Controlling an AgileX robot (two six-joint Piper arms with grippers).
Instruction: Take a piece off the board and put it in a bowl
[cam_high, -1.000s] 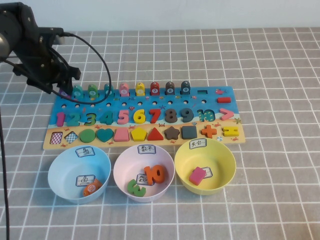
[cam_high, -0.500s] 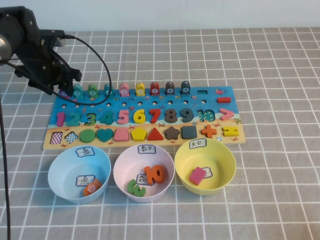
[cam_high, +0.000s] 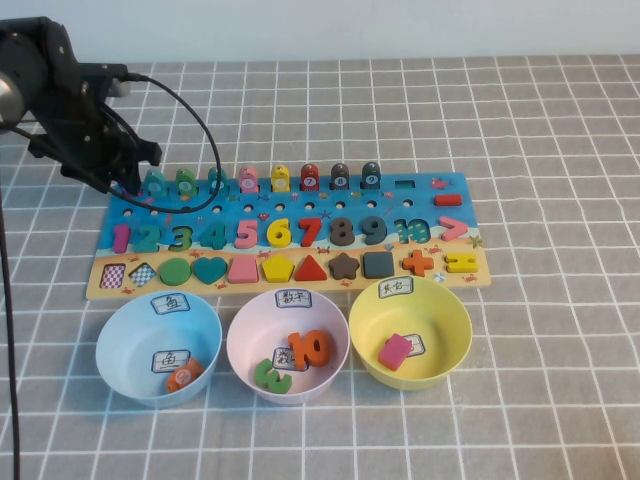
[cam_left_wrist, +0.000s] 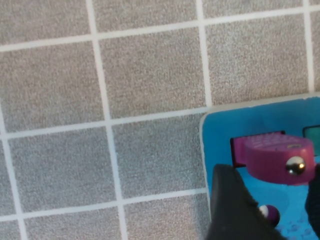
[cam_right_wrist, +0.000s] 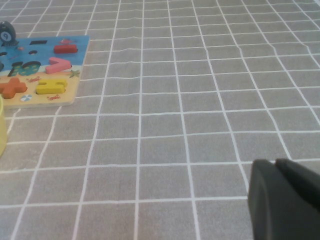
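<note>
The left arm reaches down from the far left of the counter (cam_high: 560, 120), its black wrist tilted toward the far left corner of the board (cam_high: 290, 232), with a black cable (cam_high: 200, 130) looping from it over the blue part. The left gripper (cam_high: 128, 184) hangs right at that corner, and the wrist view shows the magenta piece (cam_left_wrist: 277, 156) sitting on the board between its dark fingers (cam_left_wrist: 232, 205), which stand on either side of it; whether they actually press on it I cannot tell. The right gripper (cam_right_wrist: 285, 200) hovers low over bare checked cloth, well off the board's right end, its fingers closed together. The board carries a row of coloured numerals from 1 to 10, a line of small numbered pegs (cam_high: 310, 177) behind them, and shapes along the tan strip. Near the front edge stand three bowls in a row: the light blue bowl (cam_high: 125, 345) on the left with an orange piece (cam_high: 182, 377) inside, a pale pink bowl (cam_high: 245, 345) in the middle holding an orange 10 and a green numeral, and a yellow bowl (cam_high: 450, 345) with a pink block. Each bowl has white labels with characters too small to read.
</note>
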